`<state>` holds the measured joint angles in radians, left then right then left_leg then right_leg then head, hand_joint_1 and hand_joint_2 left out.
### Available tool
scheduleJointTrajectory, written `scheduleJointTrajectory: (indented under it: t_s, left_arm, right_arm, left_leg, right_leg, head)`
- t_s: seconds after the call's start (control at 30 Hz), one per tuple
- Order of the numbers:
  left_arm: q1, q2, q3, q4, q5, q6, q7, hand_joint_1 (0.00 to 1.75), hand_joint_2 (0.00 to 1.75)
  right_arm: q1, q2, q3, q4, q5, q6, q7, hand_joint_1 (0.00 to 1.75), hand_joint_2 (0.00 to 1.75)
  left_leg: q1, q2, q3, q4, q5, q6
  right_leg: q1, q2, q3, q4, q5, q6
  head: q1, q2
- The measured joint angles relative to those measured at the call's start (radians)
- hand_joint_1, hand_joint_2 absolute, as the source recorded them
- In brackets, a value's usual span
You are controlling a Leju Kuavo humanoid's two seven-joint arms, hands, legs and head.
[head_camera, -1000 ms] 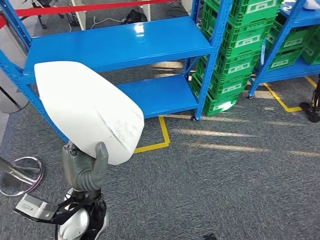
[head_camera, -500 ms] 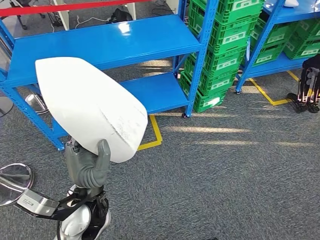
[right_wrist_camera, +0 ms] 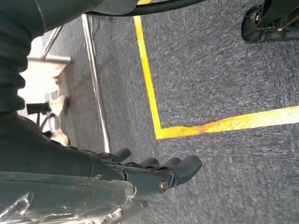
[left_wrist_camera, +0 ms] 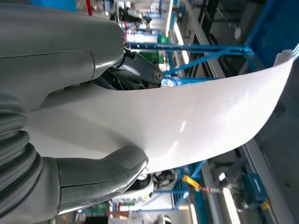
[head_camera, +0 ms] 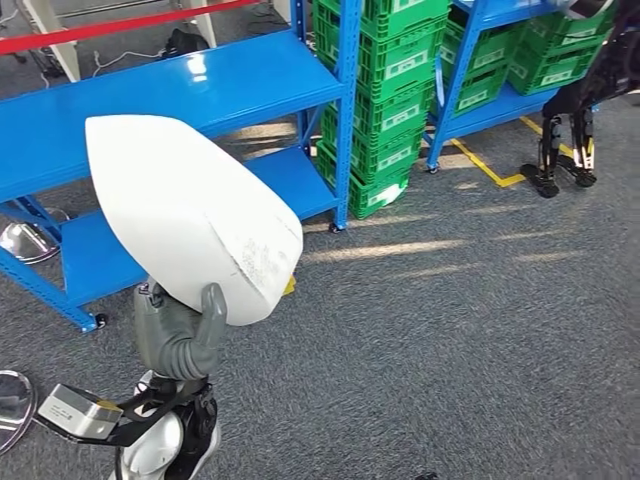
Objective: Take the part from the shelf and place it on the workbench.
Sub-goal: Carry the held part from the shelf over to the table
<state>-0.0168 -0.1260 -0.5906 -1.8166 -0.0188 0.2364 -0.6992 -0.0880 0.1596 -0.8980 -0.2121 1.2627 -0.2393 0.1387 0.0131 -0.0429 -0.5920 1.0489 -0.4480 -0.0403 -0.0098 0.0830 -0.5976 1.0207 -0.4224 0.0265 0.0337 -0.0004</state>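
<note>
The part [head_camera: 189, 220] is a large white curved shell with a scuffed patch near its lower right edge. My left hand [head_camera: 177, 335] grips it from below at the lower left of the head view, the thumb wrapped over its near rim, and holds it up above the carpet. The left wrist view shows the same white part [left_wrist_camera: 197, 116] pinched between the grey thumb [left_wrist_camera: 102, 175] and the fingers behind it. My right hand [right_wrist_camera: 155, 172] hangs over the grey carpet with its dark fingers stretched out and nothing in them.
A blue shelf [head_camera: 151, 95] with bare boards stands behind the part. Stacked green crates [head_camera: 377, 90] sit beside it, and a second blue shelf [head_camera: 483, 100] holds more crates. Dark machine legs [head_camera: 566, 150] stand far right. Yellow floor tape [head_camera: 483, 165] and a round metal base [head_camera: 11, 400] lie on the carpet.
The whole view has swung to the right: the shelf and crates have slid left in the picture. The white part stays gripped in my left hand at the same height.
</note>
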Motion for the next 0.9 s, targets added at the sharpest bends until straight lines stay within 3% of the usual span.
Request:
scheduleJointTrajectory:
  t_s: [0.07, 0.13, 0.17, 0.2, 0.27, 0.33, 0.37, 0.4, 0.5, 0.57, 0.63, 0.7, 0.77, 0.83, 0.87, 0.9]
  left_arm:
    - [0.000, 0.000, 0.000, -0.001, 0.001, -0.003, 0.000, 1.75, 1.75]
    - [-0.001, 0.000, 0.000, -0.002, 0.003, -0.004, 0.000, 1.75, 1.75]
    - [-0.002, 0.000, 0.000, -0.003, 0.003, -0.004, 0.000, 1.75, 1.75]
    - [-0.003, 0.000, -0.001, -0.004, 0.003, -0.005, 0.000, 1.75, 1.75]
    - [-0.003, 0.000, 0.000, -0.006, 0.005, -0.007, 0.000, 1.75, 1.75]
    - [-0.003, 0.000, 0.000, -0.007, 0.006, -0.010, 0.000, 1.75, 1.75]
    - [-0.003, 0.000, 0.000, -0.007, 0.007, -0.011, 0.000, 1.75, 1.75]
    - [-0.003, 0.000, 0.000, -0.007, 0.008, -0.013, 0.000, 1.75, 1.75]
    - [-0.004, -0.001, 0.000, -0.007, 0.011, -0.019, 0.000, 1.75, 1.75]
    - [-0.004, -0.001, 0.000, -0.007, 0.012, -0.021, 0.000, 1.75, 1.75]
    - [-0.005, -0.002, 0.000, -0.007, 0.011, -0.021, 0.000, 1.75, 1.75]
    - [-0.006, -0.002, -0.001, -0.008, 0.010, -0.021, 0.000, 1.75, 1.75]
    - [-0.007, -0.001, -0.001, -0.008, 0.008, -0.022, 0.000, 1.75, 1.75]
    - [-0.006, 0.001, -0.001, -0.008, 0.007, -0.022, 0.000, 1.75, 1.75]
    - [-0.006, 0.002, -0.001, -0.008, 0.007, -0.022, 0.000, 1.75, 1.75]
    - [-0.006, 0.002, -0.001, -0.007, 0.006, -0.022, 0.000, 1.75, 1.75]
  right_arm:
    - [0.001, 0.000, 0.000, 0.000, 0.000, 0.000, 0.002, 0.00, 1.75]
    - [0.006, 0.000, -0.001, 0.000, 0.000, 0.000, 0.003, 0.00, 1.75]
    - [0.008, -0.001, -0.001, 0.000, 0.000, 0.000, 0.004, 0.00, 1.75]
    - [0.007, -0.001, -0.002, 0.000, 0.000, 0.000, 0.004, 0.00, 1.75]
    - [0.003, -0.001, -0.002, 0.000, 0.000, 0.001, 0.004, 0.00, 1.75]
    - [0.001, -0.001, -0.003, 0.000, -0.001, 0.002, 0.004, 0.00, 1.75]
    - [0.001, -0.001, -0.003, 0.000, -0.001, 0.003, 0.004, 0.00, 1.75]
    - [0.002, -0.001, -0.004, 0.000, -0.002, 0.003, 0.004, 0.00, 1.75]
    - [0.000, -0.002, -0.005, 0.000, -0.003, 0.001, 0.004, 0.00, 1.75]
    - [-0.004, -0.002, -0.006, 0.000, -0.004, 0.000, 0.004, 0.00, 1.75]
    - [-0.005, -0.002, -0.009, 0.000, -0.004, 0.000, 0.004, 0.00, 1.75]
    - [-0.004, -0.002, -0.013, 0.000, -0.006, 0.000, 0.004, 0.00, 1.75]
    - [-0.004, -0.002, -0.014, 0.000, -0.006, 0.004, 0.004, 0.00, 1.75]
    - [-0.004, -0.001, -0.015, 0.000, -0.006, 0.010, 0.002, 0.00, 1.75]
    - [-0.003, -0.001, -0.015, 0.000, -0.006, 0.013, 0.002, 0.00, 1.75]
    - [-0.002, -0.001, -0.015, 0.000, -0.006, 0.014, 0.002, 0.00, 1.75]
  left_leg:
    - [0.001, -0.019, 0.019, -0.045, 0.002, 0.010]
    - [0.000, -0.006, 0.018, -0.047, 0.002, 0.026]
    - [0.001, 0.002, 0.019, -0.048, 0.003, 0.033]
    - [0.002, 0.011, 0.020, -0.050, 0.004, 0.039]
    - [0.000, 0.032, 0.020, -0.050, 0.003, 0.045]
    - [-0.003, 0.054, 0.021, -0.050, 0.001, 0.048]
    - [-0.005, 0.065, 0.022, -0.050, 0.000, 0.049]
    - [-0.005, 0.074, 0.024, -0.050, -0.002, 0.048]
    - [-0.009, 0.098, 0.034, -0.049, -0.010, 0.040]
    - [-0.014, 0.110, 0.038, -0.048, -0.013, 0.031]
    - [-0.015, 0.122, 0.039, -0.051, -0.014, 0.020]
    - [-0.012, 0.102, 0.031, -0.029, -0.036, 0.008]
    - [-0.010, 0.065, -0.014, 0.070, -0.094, 0.002]
    - [-0.010, 0.053, -0.078, 0.198, -0.144, 0.001]
    - [-0.010, 0.052, -0.097, 0.228, -0.143, 0.001]
    - [-0.010, 0.051, -0.096, 0.219, -0.122, 0.003]
  right_leg:
    - [0.000, 0.015, -0.009, 0.001, 0.002, 0.012]
    - [-0.005, 0.023, -0.016, -0.003, 0.005, 0.024]
    - [-0.004, 0.010, -0.021, 0.005, -0.002, 0.029]
    - [-0.003, -0.011, -0.035, 0.032, -0.020, 0.034]
    - [-0.002, -0.059, -0.088, 0.147, -0.082, 0.040]
    - [-0.002, -0.074, -0.145, 0.267, -0.129, 0.043]
    - [-0.001, -0.076, -0.153, 0.284, -0.128, 0.042]
    - [-0.001, -0.078, -0.138, 0.259, -0.107, 0.039]
    - [0.005, -0.119, -0.031, 0.066, -0.022, 0.027]
    - [0.011, -0.136, -0.004, 0.011, -0.010, 0.016]
    - [0.012, -0.117, -0.007, 0.008, -0.008, 0.003]
    - [0.008, -0.097, -0.008, 0.003, -0.003, -0.008]
    - [0.005, -0.078, -0.008, 0.001, 0.000, -0.014]
    - [0.004, -0.056, -0.008, 0.001, 0.000, -0.016]
    - [0.004, -0.043, -0.008, 0.001, 0.000, -0.017]
    - [0.003, -0.031, -0.007, 0.001, 0.000, -0.016]
  head:
    - [-0.002, 0.000]
    - [-0.001, 0.000]
    - [0.002, 0.000]
    - [0.005, 0.000]
    - [0.012, 0.000]
    - [0.013, 0.000]
    - [0.013, 0.000]
    - [0.013, 0.000]
    - [0.012, 0.000]
    - [0.010, 0.000]
    - [0.009, 0.000]
    - [0.007, 0.000]
    - [0.004, 0.000]
    - [0.002, 0.000]
    - [0.002, 0.000]
    - [0.002, 0.000]
